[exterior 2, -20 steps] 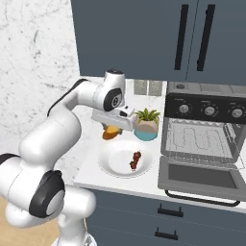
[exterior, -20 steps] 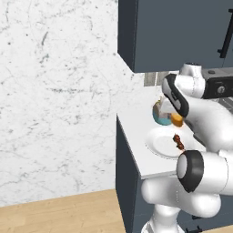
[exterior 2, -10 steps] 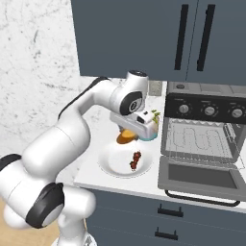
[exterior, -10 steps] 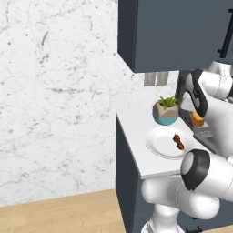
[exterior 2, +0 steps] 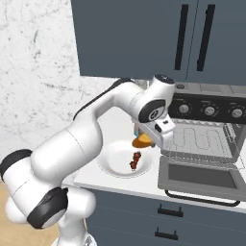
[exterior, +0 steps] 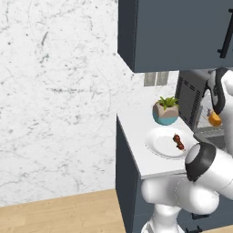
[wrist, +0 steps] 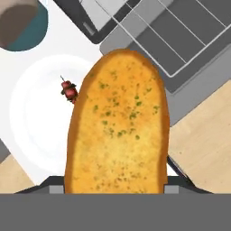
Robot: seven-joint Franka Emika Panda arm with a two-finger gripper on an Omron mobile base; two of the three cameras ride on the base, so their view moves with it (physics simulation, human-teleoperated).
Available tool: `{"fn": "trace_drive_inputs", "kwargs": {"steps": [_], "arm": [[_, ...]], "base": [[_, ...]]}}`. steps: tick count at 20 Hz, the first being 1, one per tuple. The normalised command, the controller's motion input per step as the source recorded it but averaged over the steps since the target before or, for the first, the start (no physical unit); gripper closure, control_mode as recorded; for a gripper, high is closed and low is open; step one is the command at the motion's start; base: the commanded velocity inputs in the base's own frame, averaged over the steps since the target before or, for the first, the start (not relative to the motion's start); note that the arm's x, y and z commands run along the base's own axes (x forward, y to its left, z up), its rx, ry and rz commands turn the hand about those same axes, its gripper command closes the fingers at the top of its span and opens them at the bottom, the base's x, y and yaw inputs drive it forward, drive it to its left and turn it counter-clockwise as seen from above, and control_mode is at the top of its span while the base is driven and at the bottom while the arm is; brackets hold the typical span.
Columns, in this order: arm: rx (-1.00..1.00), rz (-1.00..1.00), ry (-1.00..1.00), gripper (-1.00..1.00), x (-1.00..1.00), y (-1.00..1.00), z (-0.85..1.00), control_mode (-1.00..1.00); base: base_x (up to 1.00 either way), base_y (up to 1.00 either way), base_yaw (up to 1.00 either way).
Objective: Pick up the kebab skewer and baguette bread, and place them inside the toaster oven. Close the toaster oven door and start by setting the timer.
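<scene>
1. Two-finger gripper clamped on oval golden-orange baguette bread; crust speckled green, darker at the rim, held in the air over the near edge of the round white plate.
2. Thin dark reddish-brown kebab skewer lying on that glossy plate.
3. Flat dark grey toaster oven door folded down, bar handle at its front edge.
4. Boxy dark toaster oven behind: silver wire rack, round knobs.
</scene>
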Motion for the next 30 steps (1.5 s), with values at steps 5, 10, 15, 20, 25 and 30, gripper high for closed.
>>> {"fn": "trace_drive_inputs", "kwargs": {"steps": [5,10,15,20,25,30], "arm": [[0.15,-0.21,-0.02,1.00,-0.01,-0.97,0.05,-1.00],[0.13,-0.17,-0.04,1.00,0.00,-0.90,0.00,-1.00],[0.09,-0.12,-0.08,1.00,0.00,-0.74,0.00,-1.00],[0.00,-0.05,-0.13,1.00,0.00,-0.44,0.00,-1.00],[0.00,-0.06,-0.14,1.00,0.08,-0.19,0.00,-1.00],[0.00,-0.10,-0.08,1.00,0.16,-0.19,0.00,-1.00]], "base": [[0.00,0.00,0.00],[0.00,0.00,0.00],[0.00,0.00,0.00],[0.00,0.00,0.00],[0.00,0.00,0.00],[0.00,0.00,0.00]]}}
